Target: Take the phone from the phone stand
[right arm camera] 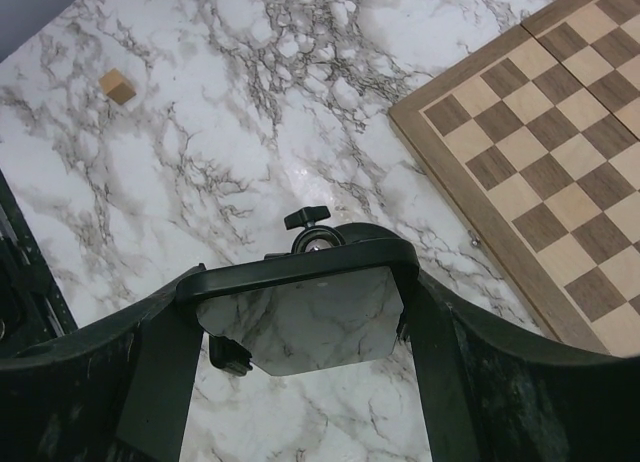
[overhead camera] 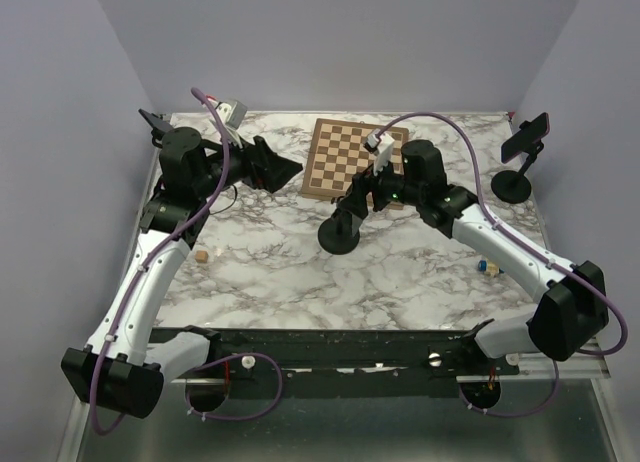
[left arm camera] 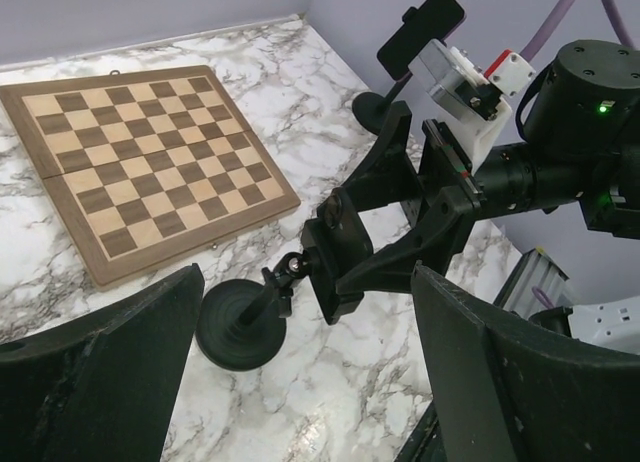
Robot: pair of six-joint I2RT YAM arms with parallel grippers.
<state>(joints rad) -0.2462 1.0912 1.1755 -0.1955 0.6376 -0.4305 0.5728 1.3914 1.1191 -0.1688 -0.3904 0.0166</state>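
Pinching the phone point(right arm camera: 300, 317) by its side edges, the right gripper point(overhead camera: 358, 194) fingers hold it on the phone stand point(overhead camera: 339, 234) at the centre of the desk point(overhead camera: 420, 272), probably to lift it free. The left gripper point(overhead camera: 288, 169) hovers at 10 o'clock, fingers spread and empty. No containers show.

This looks like a robot lab, a small test corner and not a home. Plain pale purple walls point(overhead camera: 350, 42) box in a marble-look surface point(overhead camera: 270, 272) on three sides. A left robot arm point(overhead camera: 150, 277) and a right robot arm point(overhead camera: 515, 252) are bolted to a black rail point(overhead camera: 350, 350) at the edge farthest from the chessboard point(overhead camera: 355, 157). Thick purple cables point(left arm camera: 560, 14) loop off them. A small wooden cube point(overhead camera: 201, 254) lies left of the chessboard, like a test prop.
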